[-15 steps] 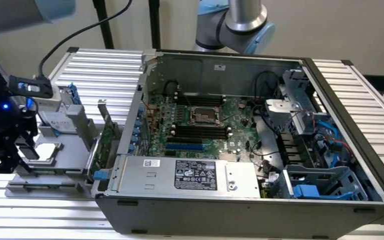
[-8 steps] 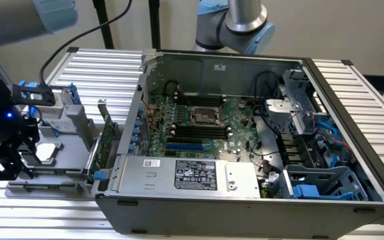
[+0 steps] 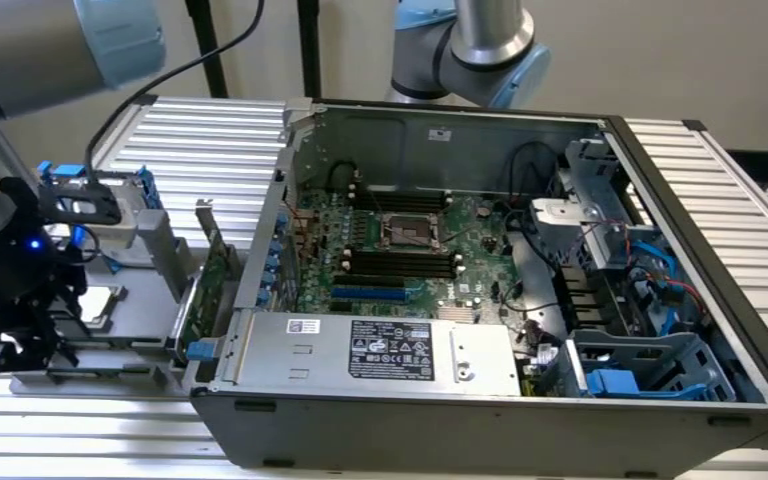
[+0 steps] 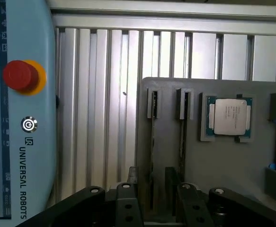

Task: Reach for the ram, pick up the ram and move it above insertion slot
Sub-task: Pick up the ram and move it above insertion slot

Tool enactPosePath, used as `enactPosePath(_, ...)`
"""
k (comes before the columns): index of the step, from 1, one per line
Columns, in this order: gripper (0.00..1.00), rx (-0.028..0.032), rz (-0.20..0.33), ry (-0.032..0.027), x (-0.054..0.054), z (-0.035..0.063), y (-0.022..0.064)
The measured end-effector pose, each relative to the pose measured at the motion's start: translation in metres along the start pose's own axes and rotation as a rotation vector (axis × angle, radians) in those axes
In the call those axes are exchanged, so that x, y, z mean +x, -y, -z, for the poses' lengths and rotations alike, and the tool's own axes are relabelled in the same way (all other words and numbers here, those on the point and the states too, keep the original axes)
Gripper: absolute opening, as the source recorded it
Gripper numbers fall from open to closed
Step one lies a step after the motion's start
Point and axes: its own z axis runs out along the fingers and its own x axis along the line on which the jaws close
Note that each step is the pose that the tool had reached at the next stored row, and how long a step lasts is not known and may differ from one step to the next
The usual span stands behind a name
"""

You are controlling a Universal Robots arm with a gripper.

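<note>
Hovering with its black pincer [image 4: 156,201] partly open over the thin green ram stick [image 4: 153,142] on edge in the grey holder [image 4: 223,165]; misaligned, it could strike the neighbouring stick [image 4: 182,137].

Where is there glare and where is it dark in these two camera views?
Exterior view: the ribbed metal table glares pale, while the open computer case keeps its motherboard in shade. Wrist view: the table carries bright streaks, the processor lid shines softly, and the tool is a dark shape.
</note>
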Motion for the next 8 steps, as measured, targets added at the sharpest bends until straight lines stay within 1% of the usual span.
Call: enactPosePath(8,0.36,-0.0001,0.032,-0.0012,0.000,-0.0145,0.0020)
